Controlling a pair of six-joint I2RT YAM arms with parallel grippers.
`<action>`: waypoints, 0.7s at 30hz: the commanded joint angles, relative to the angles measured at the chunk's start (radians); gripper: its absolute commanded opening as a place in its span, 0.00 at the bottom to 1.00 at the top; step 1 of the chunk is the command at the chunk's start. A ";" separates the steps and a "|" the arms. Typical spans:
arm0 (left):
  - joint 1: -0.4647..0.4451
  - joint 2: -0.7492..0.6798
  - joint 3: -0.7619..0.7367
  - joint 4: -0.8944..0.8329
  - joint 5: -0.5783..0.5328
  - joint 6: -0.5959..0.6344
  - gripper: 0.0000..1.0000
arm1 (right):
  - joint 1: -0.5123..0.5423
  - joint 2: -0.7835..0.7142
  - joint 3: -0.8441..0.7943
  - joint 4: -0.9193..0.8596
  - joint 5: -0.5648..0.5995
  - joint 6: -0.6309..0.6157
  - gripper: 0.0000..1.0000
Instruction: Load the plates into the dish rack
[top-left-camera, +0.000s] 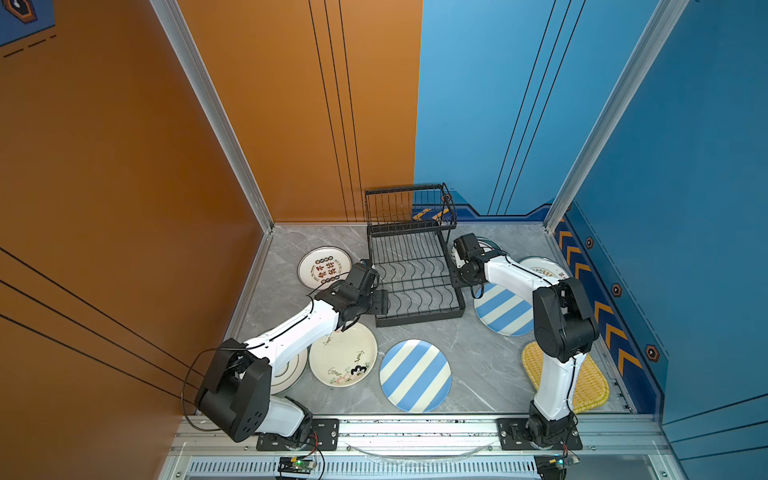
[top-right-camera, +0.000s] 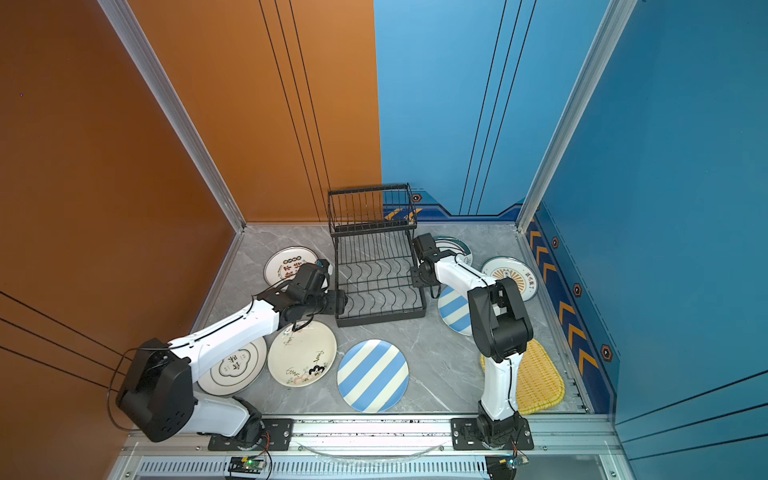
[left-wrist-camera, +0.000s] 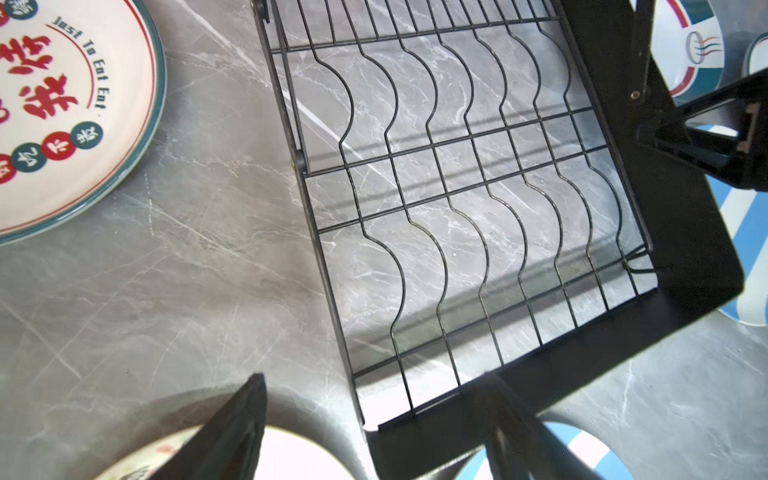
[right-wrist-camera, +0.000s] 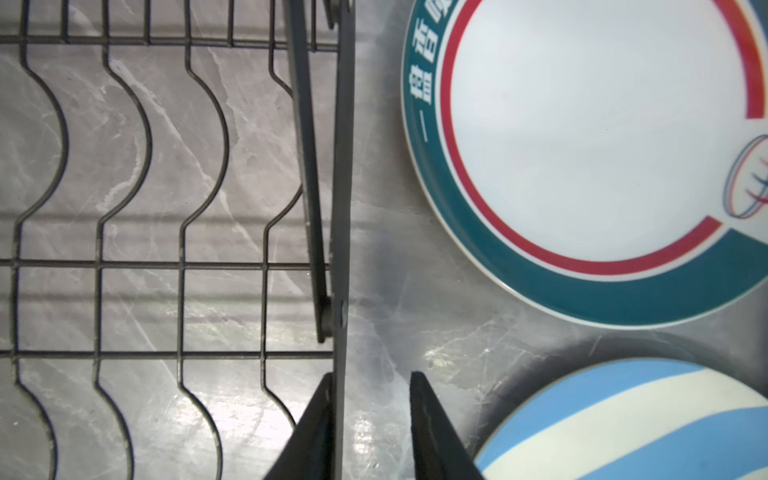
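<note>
Straddling the right side rail of the dish rack (top-left-camera: 419, 316), your right gripper (right-wrist-camera: 370, 374): jaws partly parted, the rail between them. One jaw lies against the rail and the other stands clear of it, so the rail is not pinched.

Left gripper (left-wrist-camera: 374, 378): jaws spread wide, empty, poised over the rack's near left corner, which shows between them in the wrist view. You cannot tell whether they touch the frame.

Dish rack: black wire, at the far middle of the grey marble tabletop (top-left-camera: 478, 365). Its tall barred basket is at the far end, its flat grid of wavy wires toward the near side.

Plates, seven, all lying flat on the tabletop outside the rack:
- red-lettered plate (top-left-camera: 324, 268), teal rim, far left, just left of the rack.
- black-ringed white plate (top-right-camera: 232, 365), near left, partly under your left arm (top-right-camera: 224, 336).
- cream plate with drawings (top-left-camera: 343, 355), just beside the ringed one, on its right.
- blue-striped plate (top-left-camera: 414, 375), near middle.
- second blue-striped plate (top-left-camera: 505, 316), just right of the rack's near end, partly under your right arm (top-left-camera: 511, 274).
- teal-and-red banded plate (right-wrist-camera: 582, 145), right of the rack, toward the far side.
- sunburst plate (top-right-camera: 511, 272), far right.

Yellow woven tray (top-left-camera: 590, 382), near right, partly behind the right arm.
</note>
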 joint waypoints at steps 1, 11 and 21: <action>-0.034 -0.044 -0.025 -0.067 -0.027 -0.029 0.83 | -0.044 -0.026 0.011 -0.072 0.083 -0.020 0.32; -0.180 -0.168 -0.134 -0.115 0.044 -0.192 0.85 | -0.028 -0.185 -0.045 -0.157 -0.087 0.031 0.60; -0.354 -0.262 -0.263 -0.147 0.061 -0.408 0.95 | 0.035 -0.427 -0.267 -0.189 -0.210 0.074 0.75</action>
